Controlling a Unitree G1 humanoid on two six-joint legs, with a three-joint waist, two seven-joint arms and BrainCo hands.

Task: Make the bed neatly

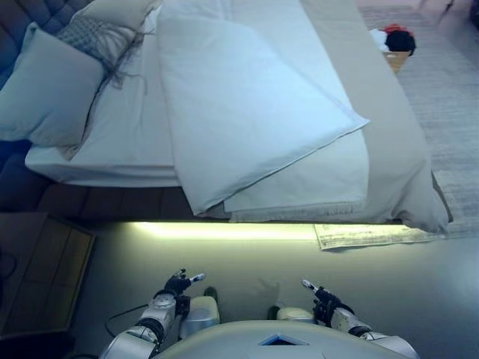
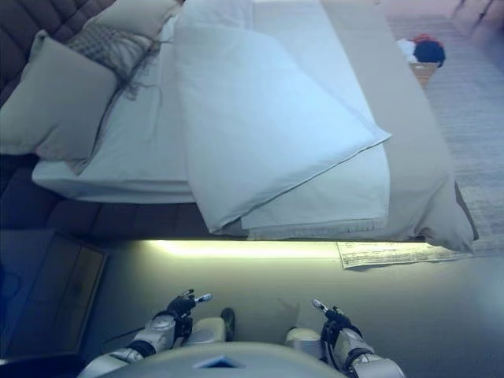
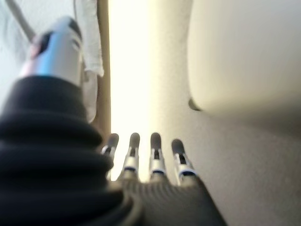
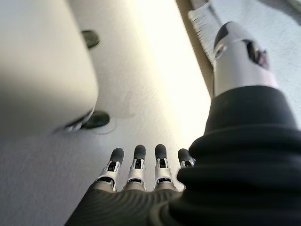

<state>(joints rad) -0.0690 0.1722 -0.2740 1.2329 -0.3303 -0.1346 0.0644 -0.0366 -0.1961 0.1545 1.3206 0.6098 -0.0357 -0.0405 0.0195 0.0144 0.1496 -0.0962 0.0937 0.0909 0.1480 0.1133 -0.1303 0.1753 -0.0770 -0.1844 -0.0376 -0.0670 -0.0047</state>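
Note:
The bed (image 1: pixel 397 149) lies ahead with a white duvet (image 1: pixel 247 105) folded back diagonally, leaving the beige sheet bare along the right side and foot. A large pale pillow (image 1: pixel 45 90) leans at the headboard on the left, with a grey patterned cushion (image 1: pixel 93 36) behind it. My left hand (image 1: pixel 176 286) and right hand (image 1: pixel 322 295) hang low near my body, well short of the bed, both with straight fingers and holding nothing. The left wrist view shows its fingers (image 3: pixel 155 153) extended over the floor; the right wrist view shows the same (image 4: pixel 138 162).
A lit strip (image 1: pixel 224 229) runs under the bed's near edge. A bedside table (image 1: pixel 45 269) stands at the lower left. A rug's edge (image 1: pixel 367 235) lies on the floor by the bed's corner. A basket (image 1: pixel 395 46) with clothes sits on the rug at far right.

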